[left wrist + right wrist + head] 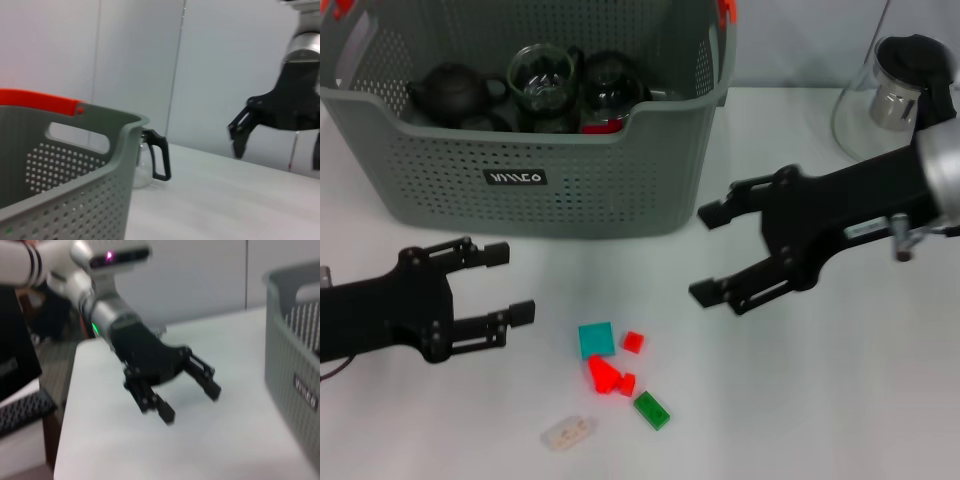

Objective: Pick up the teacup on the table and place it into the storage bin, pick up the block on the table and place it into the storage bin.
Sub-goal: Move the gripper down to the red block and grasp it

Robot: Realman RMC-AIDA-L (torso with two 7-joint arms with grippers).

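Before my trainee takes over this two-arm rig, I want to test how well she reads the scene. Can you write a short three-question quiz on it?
1. True or false: both the left gripper and the right gripper are open and hold nothing.
2. What lies on the table between the two grippers?
A. a teapot
B. a cluster of small blocks
C. a spoon
3. Fill in: the dark teapot sits inside the ____.

Key
1. True
2. B: red, teal and green blocks, with one pale piece nearer the camera.
3. storage bin
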